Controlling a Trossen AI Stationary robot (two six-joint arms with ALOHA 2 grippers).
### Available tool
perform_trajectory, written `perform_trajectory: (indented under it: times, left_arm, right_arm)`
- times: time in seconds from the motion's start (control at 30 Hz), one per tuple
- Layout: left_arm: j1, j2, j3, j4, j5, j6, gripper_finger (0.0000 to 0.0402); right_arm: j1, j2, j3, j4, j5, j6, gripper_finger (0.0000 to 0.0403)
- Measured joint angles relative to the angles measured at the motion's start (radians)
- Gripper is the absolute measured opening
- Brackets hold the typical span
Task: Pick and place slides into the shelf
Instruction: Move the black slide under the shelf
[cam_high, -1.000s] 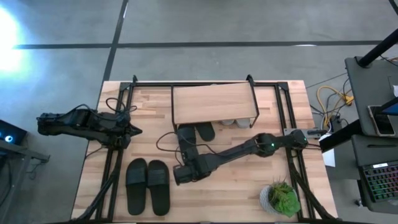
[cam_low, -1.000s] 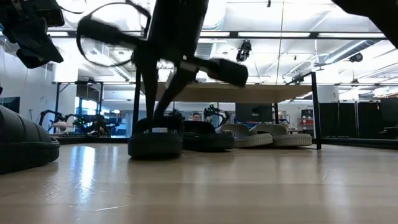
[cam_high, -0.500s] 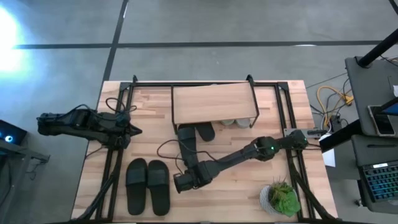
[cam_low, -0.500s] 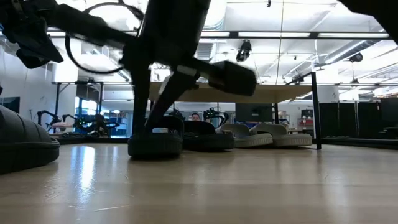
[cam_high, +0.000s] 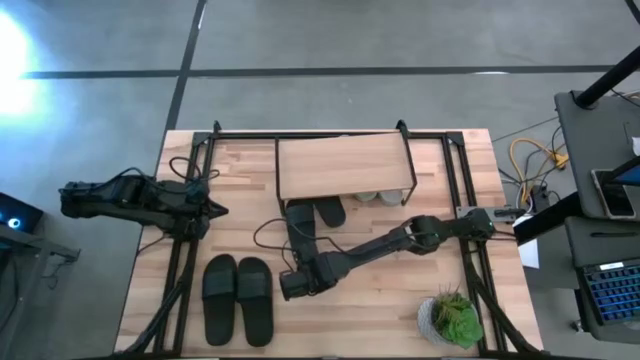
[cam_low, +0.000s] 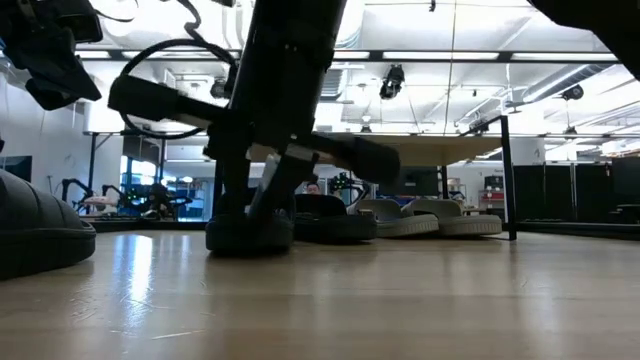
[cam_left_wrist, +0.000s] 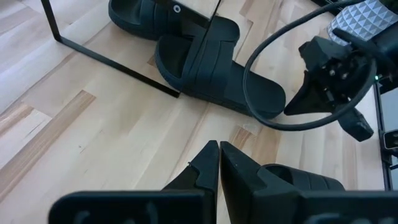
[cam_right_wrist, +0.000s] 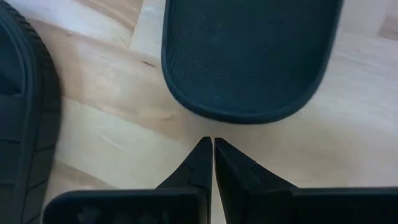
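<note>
Slides lie around me on the table: nearest, a black pair (cam_high: 237, 297) sits side by side at the front edge, and my right gripper (cam_high: 287, 284), fingers pressed together and empty, hovers just behind a single black slide's (cam_right_wrist: 249, 56) heel. Farther back, that slide reaches the shelf (cam_high: 344, 166), with another black slide (cam_high: 331, 210) and the grey pair (cam_low: 425, 218) tucked under it. My left gripper (cam_high: 216, 210) waits shut and empty at the left.
</note>
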Motion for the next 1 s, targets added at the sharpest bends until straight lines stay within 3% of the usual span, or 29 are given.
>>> perform_trajectory:
  times: [0.8,1.0]
  left_arm:
    - [0.0,-0.005,0.0,-0.001,0.0,-0.001,0.0]
    - [0.0,-0.005,0.0,-0.001,0.0,-0.002,0.0]
  right_arm:
    - [-0.154,-0.002,-0.028,0.043,0.062,-0.207,0.0011]
    - [-0.183,-0.002,-0.028,0.14,0.073,-0.264,0.0011]
